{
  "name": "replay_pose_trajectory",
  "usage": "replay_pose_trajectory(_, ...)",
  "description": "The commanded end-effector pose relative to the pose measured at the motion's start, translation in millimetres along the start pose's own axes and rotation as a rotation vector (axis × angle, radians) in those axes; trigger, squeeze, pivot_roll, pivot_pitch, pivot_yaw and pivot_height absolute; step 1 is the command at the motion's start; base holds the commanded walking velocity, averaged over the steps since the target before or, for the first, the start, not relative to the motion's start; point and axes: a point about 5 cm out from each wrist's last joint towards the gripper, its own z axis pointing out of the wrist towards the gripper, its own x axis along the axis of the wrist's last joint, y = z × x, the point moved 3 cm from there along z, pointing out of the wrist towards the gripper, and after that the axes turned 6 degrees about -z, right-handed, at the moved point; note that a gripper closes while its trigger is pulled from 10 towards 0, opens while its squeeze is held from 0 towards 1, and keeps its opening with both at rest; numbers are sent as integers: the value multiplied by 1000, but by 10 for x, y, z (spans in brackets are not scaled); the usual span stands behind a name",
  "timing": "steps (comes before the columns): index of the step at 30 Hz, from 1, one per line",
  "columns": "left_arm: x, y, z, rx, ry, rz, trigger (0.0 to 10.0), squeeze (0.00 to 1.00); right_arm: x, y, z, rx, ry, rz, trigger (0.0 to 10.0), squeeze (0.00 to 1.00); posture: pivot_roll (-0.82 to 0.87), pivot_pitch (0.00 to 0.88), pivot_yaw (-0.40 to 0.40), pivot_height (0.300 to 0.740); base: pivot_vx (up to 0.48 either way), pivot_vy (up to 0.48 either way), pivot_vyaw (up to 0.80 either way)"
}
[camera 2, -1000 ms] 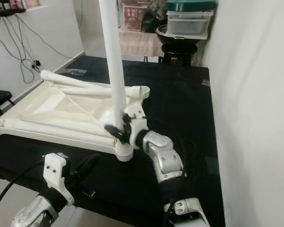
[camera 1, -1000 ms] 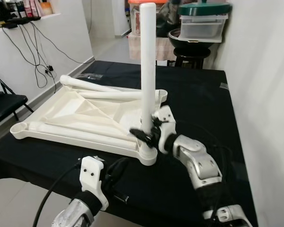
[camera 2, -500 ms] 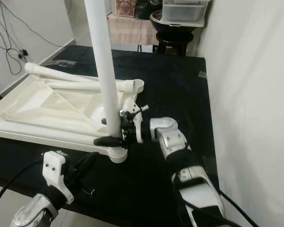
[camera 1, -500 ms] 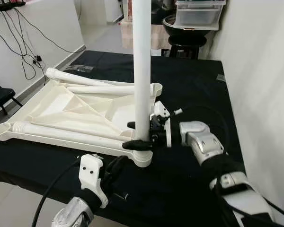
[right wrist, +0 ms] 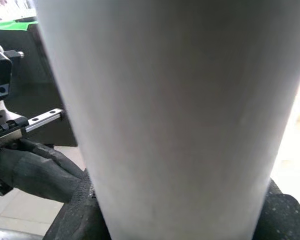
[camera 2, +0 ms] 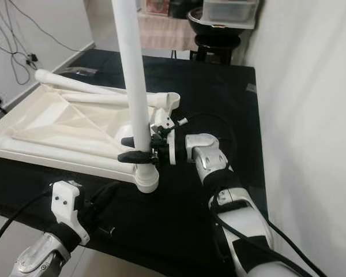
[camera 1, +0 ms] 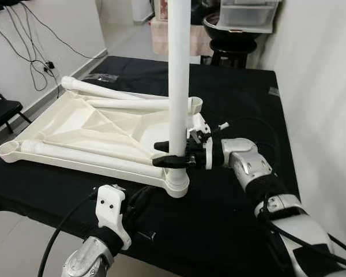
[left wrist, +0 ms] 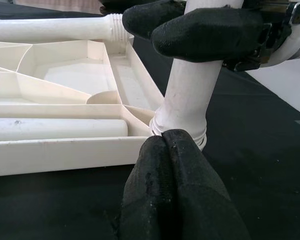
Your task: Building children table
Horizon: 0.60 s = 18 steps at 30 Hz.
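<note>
Where the right gripper (camera 1: 172,154) is pinched on the upright leg (camera 1: 178,86) in the tabletop's (camera 1: 92,124) corner socket, the left gripper (left wrist: 177,190) is seen pressed shut nearby, over black cloth (camera 1: 236,98)

Even, bright indoor light; head views are sharp. The white leg (right wrist: 165,115) looms soft and unfocused in the right wrist view, glare behind it.

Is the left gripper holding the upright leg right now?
No: the left gripper sits shut just short of the upright leg; the right gripper clamps it.
</note>
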Motion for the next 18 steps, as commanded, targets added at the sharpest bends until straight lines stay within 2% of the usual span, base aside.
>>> replay_pose_trajectory(1, -18, -6, -22, 6, -9, 1, 10000, 0, -63, 1, -71, -60, 13, 31, 0, 0, 26, 75, -6, 740, 0, 0, 0)
replay_pose_trajectory(2, -19, -8, -26, 5, -10, -1, 10000, 0, -110, -14, -102, -110, 8, 40, 0, 0, 21, 75, -7, 740, 0, 0, 0)
replay_pose_trajectory(3, -22, -9, -32, 3, -12, -2, 10000, 0, -213, -25, -77, -236, -24, 72, 0, 0, 21, 74, -12, 740, 0, 0, 0)
replay_pose_trajectory(4, -22, -9, -32, 3, -12, -2, 10000, 0, -213, -25, -77, -236, -24, 72, 0, 0, 21, 74, -12, 740, 0, 0, 0)
replay_pose_trajectory(5, -24, -11, -38, 2, -14, -2, 10000, 0, -310, 56, -48, -488, -72, 82, 0, 0, 21, 74, -14, 740, 0, 0, 0)
replay_pose_trajectory(6, -24, -11, -38, 2, -14, -2, 10000, 0, -310, 56, -48, -488, -72, 82, 0, 0, 21, 74, -14, 740, 0, 0, 0)
replay_pose_trajectory(7, -20, -15, -42, 1, -14, -3, 10000, 0, -441, -68, 4, -679, -100, 157, 0, 0, 12, 80, -11, 740, 0, 0, 0)
replay_pose_trajectory(8, -24, -23, -44, 0, -17, -3, 10000, 0, -486, -182, 42, -771, -131, 170, 0, 0, 16, 81, 1, 740, 0, 0, 0)
replay_pose_trajectory(9, -31, -33, -45, 0, -19, -2, 10000, 0, -473, -182, 37, -821, -120, 181, 0, 0, 0, 60, 11, 740, 0, 0, 0)
replay_pose_trajectory(13, -47, -39, -40, -3, -26, -3, 10000, 0, -436, -95, 34, -807, -114, 151, 0, 0, 15, 63, -2, 740, 0, 0, 0)
replay_pose_trajectory(17, -44, -44, -40, 2, -23, -1, 10000, 0, -456, -97, 73, -796, -124, 155, 0, 0, 14, 57, -5, 740, 0, 0, 0)
replay_pose_trajectory(18, -36, -54, -42, 14, -14, 5, 10000, 0, -463, -145, 101, -797, -152, 151, 0, 0, 17, 53, -10, 740, 0, 0, 0)
